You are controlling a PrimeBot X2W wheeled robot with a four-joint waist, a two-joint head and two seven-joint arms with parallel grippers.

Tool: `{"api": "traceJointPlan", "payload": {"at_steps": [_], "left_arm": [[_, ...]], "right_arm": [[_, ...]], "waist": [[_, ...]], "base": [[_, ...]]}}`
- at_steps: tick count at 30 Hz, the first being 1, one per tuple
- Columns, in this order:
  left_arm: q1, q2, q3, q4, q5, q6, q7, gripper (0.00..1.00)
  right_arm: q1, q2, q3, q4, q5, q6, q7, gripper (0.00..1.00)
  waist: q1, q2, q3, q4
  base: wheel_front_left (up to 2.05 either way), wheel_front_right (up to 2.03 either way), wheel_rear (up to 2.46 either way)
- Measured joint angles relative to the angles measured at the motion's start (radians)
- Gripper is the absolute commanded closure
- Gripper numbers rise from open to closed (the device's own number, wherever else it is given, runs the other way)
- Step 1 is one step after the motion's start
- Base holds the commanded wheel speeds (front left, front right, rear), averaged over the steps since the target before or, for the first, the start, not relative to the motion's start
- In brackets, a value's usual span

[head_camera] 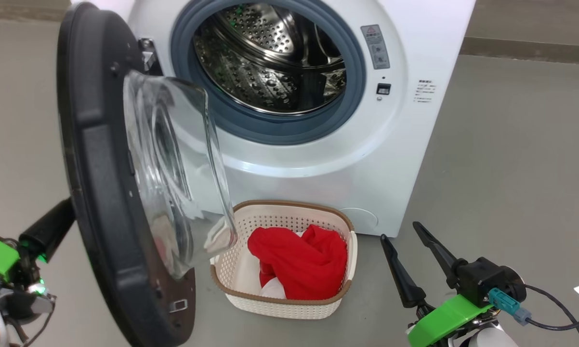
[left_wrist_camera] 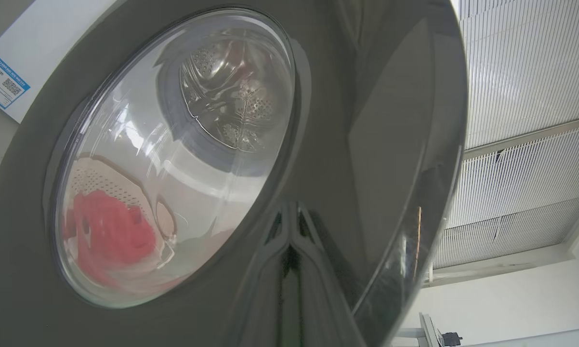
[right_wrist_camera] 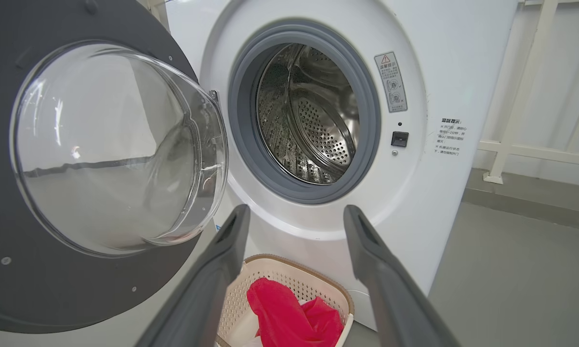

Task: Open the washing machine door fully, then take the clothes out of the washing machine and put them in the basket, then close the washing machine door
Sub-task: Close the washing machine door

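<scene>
Down on the grey floor (head_camera: 511,168), in front of the big white boxy front-loader washing machine (head_camera: 414,72), sits the small cream perforated plastic basket w/ brown rim (head_camera: 289,204), and the bright red soft clothes (head_camera: 299,262) lie inside it. We see no garment in the perforated steel drum (head_camera: 270,62), so unloading looks done; what's left, we reckon, is closing. The large round door w/ glossy black rim & bulging glass window (head_camera: 97,144) stands swung out on our left. Our left gripper (head_camera: 48,229) sits behind the door's outer face, jaws pressed together, tips seemingly against the glossy rim, prob. b/c a blunt closed tip pushes better than a pinch. Our right gripper (head_camera: 399,231) hovers low, right of the basket, jaws spread & holding nothing, prob. to keep clear of the door's swing.
</scene>
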Motion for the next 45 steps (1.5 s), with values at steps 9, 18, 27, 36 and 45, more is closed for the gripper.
{"api": "traceJointPlan", "payload": {"at_steps": [9,18,27,36,45], "left_arm": [[0.055,-0.010,-0.045,-0.041,-0.068,0.008,-0.030,1.00],[0.093,-0.012,-0.145,-0.072,-0.170,0.025,-0.108,1.00],[0.112,-0.012,-0.196,-0.091,-0.214,0.025,-0.161,1.00],[0.114,-0.014,-0.209,-0.105,-0.242,0.025,-0.193,1.00],[0.152,-0.010,-0.186,-0.118,-0.157,-0.063,-0.320,0.00]], "right_arm": [[0.000,0.000,0.007,0.000,0.010,0.000,0.000,0.00],[0.000,0.001,0.009,0.001,0.010,0.000,0.000,0.00],[0.000,0.001,0.007,0.002,0.010,0.000,0.000,0.00],[0.000,0.001,0.002,0.002,0.010,0.000,0.000,0.00],[0.000,0.001,-0.003,0.002,0.010,0.000,0.000,0.00]], "waist": [[0.0000,0.0000,-0.009,-0.041],[-0.0001,0.0000,-0.009,-0.079],[0.0000,0.0000,0.000,-0.113],[0.0000,0.0000,0.012,-0.124],[0.0000,0.0000,0.009,-0.115]], "base": [[0.00,0.00,0.00],[0.00,0.00,0.00],[0.00,0.00,0.00],[0.00,0.00,0.00],[0.00,0.00,0.00]]}}
